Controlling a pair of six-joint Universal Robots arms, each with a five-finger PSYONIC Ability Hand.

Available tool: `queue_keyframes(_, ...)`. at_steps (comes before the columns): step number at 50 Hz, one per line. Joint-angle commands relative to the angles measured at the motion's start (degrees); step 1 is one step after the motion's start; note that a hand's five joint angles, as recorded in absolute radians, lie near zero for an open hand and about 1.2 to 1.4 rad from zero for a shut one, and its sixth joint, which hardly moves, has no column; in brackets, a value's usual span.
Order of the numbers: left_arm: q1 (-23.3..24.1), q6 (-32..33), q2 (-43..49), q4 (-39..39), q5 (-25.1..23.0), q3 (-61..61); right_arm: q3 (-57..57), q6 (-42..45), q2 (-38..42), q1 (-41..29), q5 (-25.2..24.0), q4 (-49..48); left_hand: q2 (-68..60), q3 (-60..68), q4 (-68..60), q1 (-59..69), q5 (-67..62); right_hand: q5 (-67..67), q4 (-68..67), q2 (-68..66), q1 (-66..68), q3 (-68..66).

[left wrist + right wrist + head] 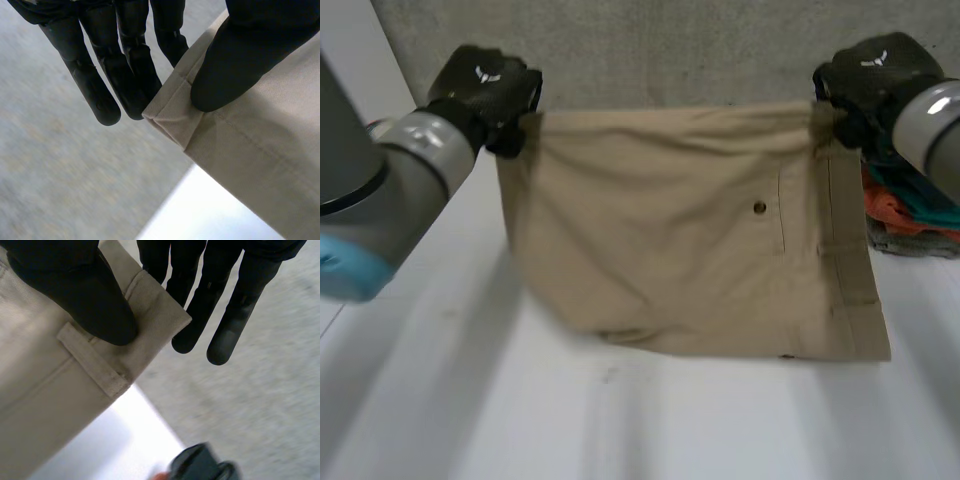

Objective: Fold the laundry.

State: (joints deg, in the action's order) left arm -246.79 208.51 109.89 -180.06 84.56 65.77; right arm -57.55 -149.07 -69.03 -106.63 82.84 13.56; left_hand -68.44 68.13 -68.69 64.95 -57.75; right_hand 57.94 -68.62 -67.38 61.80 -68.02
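Left hand (240,60) pinching shorts (690,230) at hemmed corner, thumb pressed on front, straight fingers (127,75) behind. Right hand (85,295) same pinch at waistband corner, thumb just beside belt loop (92,360). Shorts stretched flat between both hands near far edge of table (620,420), lower edge hanging above tabletop. Fabric tan, fine woven twill, stitched seams, small dark button (759,207). Crumpled pile (910,215), orange, teal, grey, at table's far right corner.

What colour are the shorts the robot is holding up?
Plain tan, like sand. The shorts show best in the head view.
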Motion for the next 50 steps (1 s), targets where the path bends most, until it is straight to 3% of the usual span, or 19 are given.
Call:
queue_keyframes(1,-0.54,-0.03,5.51,-23.46,0.08,-14.34,6.84,0.01,5.48,-2.88,9.18,-33.52,-11.56,11.87,-11.31,15.05,-12.25,12.06,-11.38,-12.62,18.20,-11.98)
queue_keyframes(2,-0.62,-0.03,5.25,-30.45,0.52,-14.87,7.01,0.01,5.48,-2.97,9.53,-37.34,-11.56,11.87,-11.31,15.05,-12.25,12.06,-11.38,-12.62,18.20,-11.98)
queue_keyframes(6,0.07,-0.12,3.58,-40.36,1.40,-14.79,7.54,0.01,5.13,-3.85,9.36,-47.74,-11.56,11.87,-11.31,15.05,-12.25,12.06,-11.38,-12.62,18.20,-11.98)
queue_keyframes(16,0.43,-0.20,-4.41,-33.60,2.54,1.80,3.42,-0.08,5.31,-5.96,6.46,-39.06,-11.56,11.87,-11.31,15.05,-12.25,12.06,-11.38,-12.62,18.20,-11.98)
queue_keyframes(30,1.92,0.23,-10.57,-28.68,2.72,38.90,-20.22,0.71,11.37,-5.17,-0.22,-35.01,-11.56,11.87,-11.31,15.05,-12.25,12.06,-11.38,-12.62,18.20,-11.98)
queue_keyframes(36,4.12,2.08,-11.80,-18.59,5.26,43.65,-27.95,0.89,10.06,-5.17,-0.83,-28.61,-11.56,11.87,-11.31,15.05,-12.25,12.06,-11.38,-12.62,18.20,-11.98)
queue_keyframes(38,5.17,2.70,-13.55,-11.48,7.81,43.83,-29.80,1.41,8.04,-5.17,-0.92,-26.14,-11.56,11.87,-11.31,15.05,-12.25,12.06,-11.38,-12.62,18.20,-11.98)
queue_keyframes(42,5.97,3.22,-17.94,1.09,11.50,43.92,-34.55,5.63,-1.53,-5.17,-0.92,-18.15,-11.56,11.87,-11.31,15.05,-12.25,12.06,-11.38,-12.62,18.20,-11.98)
queue_keyframes(50,7.55,3.22,-30.07,19.30,11.60,44.18,-40.96,15.46,-15.24,-4.47,-0.04,3.01,-11.56,11.87,-11.31,15.05,-12.25,12.06,-11.38,-12.62,18.20,-11.98)
